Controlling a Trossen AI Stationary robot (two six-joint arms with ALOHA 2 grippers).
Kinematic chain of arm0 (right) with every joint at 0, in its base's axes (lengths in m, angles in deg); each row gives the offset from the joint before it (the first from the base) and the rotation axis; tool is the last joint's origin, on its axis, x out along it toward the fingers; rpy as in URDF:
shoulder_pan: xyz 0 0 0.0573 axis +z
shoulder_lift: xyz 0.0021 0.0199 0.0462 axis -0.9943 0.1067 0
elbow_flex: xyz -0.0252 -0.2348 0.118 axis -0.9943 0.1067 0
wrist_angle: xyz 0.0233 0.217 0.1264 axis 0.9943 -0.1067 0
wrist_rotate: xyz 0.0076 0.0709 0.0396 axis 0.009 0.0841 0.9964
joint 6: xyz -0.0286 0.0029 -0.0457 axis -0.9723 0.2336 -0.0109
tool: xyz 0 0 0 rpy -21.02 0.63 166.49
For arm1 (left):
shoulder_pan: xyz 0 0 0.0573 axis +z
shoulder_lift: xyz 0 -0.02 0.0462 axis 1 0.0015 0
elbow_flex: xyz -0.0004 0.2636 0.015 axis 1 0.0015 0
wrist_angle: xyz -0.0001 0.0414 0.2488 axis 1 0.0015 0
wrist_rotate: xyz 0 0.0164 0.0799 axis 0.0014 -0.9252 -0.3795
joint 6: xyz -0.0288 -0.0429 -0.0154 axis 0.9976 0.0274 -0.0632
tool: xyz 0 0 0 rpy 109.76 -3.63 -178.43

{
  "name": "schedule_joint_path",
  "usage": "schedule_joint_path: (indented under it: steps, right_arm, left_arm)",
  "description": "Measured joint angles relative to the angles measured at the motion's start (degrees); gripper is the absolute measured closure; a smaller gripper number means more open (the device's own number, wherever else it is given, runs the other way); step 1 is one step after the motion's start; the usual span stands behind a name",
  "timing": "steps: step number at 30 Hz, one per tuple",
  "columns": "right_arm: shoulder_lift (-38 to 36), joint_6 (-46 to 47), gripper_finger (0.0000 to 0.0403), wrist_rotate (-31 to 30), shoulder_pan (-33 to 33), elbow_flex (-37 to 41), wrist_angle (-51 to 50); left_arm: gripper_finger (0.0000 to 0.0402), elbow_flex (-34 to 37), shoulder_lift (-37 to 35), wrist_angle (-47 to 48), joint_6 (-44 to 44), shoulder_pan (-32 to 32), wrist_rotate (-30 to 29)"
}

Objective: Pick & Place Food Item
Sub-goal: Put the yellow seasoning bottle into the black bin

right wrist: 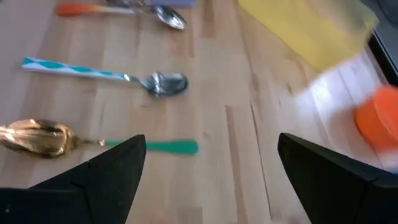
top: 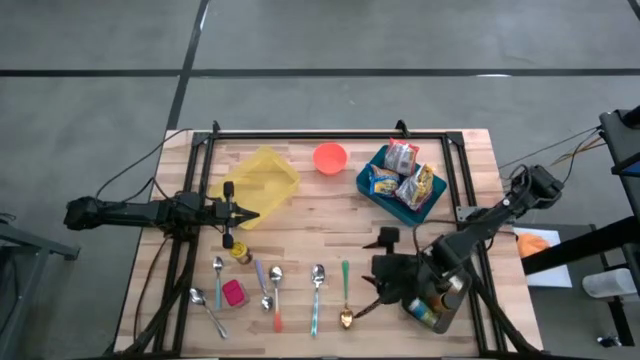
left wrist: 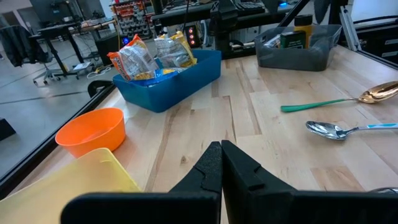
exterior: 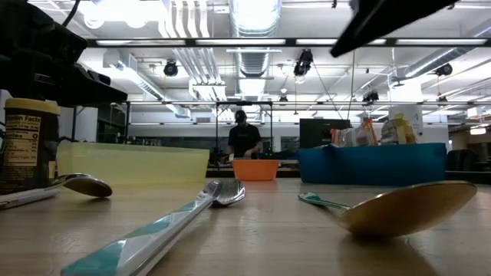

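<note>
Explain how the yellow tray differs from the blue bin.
The shallow translucent yellow plastic tray looks empty; the deeper blue plastic bin holds snack packets. The yellow tray lies near the left tool, the blue bin on the right arm's side. Both are rectangular and sit askew at the table's far side.

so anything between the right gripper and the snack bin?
Nothing visible. The right gripper, jaws open and empty, hovers near the gold spoon. From there to the blue bin of snack packs is bare wood; the spoons lie the other way. The left gripper waits shut by the yellow tray.
</note>
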State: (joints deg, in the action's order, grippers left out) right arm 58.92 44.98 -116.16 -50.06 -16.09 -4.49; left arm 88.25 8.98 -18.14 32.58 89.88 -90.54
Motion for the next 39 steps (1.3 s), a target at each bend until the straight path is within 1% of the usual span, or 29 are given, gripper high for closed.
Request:
schedule_joint_path:
  steps: [2, 5, 9, 15, 17, 20, 24, 26, 32, 36, 37, 39]
  right_arm:
    - [0.0, -5.0, 0.0040, 2.4, -1.5, 0.9, 5.5]
    - [0.0, -12.3, 0.0040, 6.3, -3.0, 3.1, 17.1]
    - [0.0, -19.3, 0.0040, 13.8, -5.8, 7.3, 31.6]
    - [0.5, -21.3, 0.0040, 26.2, -11.8, 13.8, 45.7]
    - [1.2, -21.4, 0.0040, 28.5, -13.2, 15.7, 50.0]
    - [2.7, -23.8, 0.0040, 30.4, -14.8, 18.4, 57.9]
    - [4.2, -26.8, 0.0040, 36.5, -17.2, 21.1, 67.3]
    - [3.9, -26.7, 0.0040, 38.9, -18.8, 21.6, 69.0]
    - [2.8, -27.0, 0.0040, 39.2, -25.0, 22.3, 68.7]
    - [2.0, -29.1, 0.0040, 40.5, -29.9, 21.7, 67.6]
    - [1.7, -29.6, 0.0040, 41.6, -31.3, 21.4, 67.1]
    - [1.1, -30.1, 0.0040, 46.0, -34.3, 20.5, 65.3]
  left_arm:
    - [0.0401, 0.0, 0.0, 0.0, 0.0, 0.0, 0.0]
    - [0.0401, 0.0, 0.0, 0.0, 0.0, 0.0, 0.0]
    - [0.0401, 0.0, 0.0, 0.0, 0.0, 0.0, 0.0]
    - [0.0401, 0.0, 0.0, 0.0, 0.0, 0.0, 0.0]
    - [0.0401, 0.0, 0.0, 0.0, 0.0, 0.0, 0.0]
    - [0.0401, 0.0, 0.0, 0.0, 0.0, 0.0, 0.0]
    - [0.0401, 0.0, 0.0, 0.0, 0.0, 0.0, 0.0]
    - [0.0401, 0.0, 0.0, 0.0, 0.0, 0.0, 0.0]
    - [0.0401, 0.0, 0.0, 0.0, 0.0, 0.0, 0.0]
    - [0.0401, 0.0, 0.0, 0.0, 0.0, 0.0, 0.0]
    - [0.0401, 0.0, 0.0, 0.0, 0.0, 0.0, 0.0]
    - [0.0401, 0.0, 0.0, 0.0, 0.0, 0.0, 0.0]
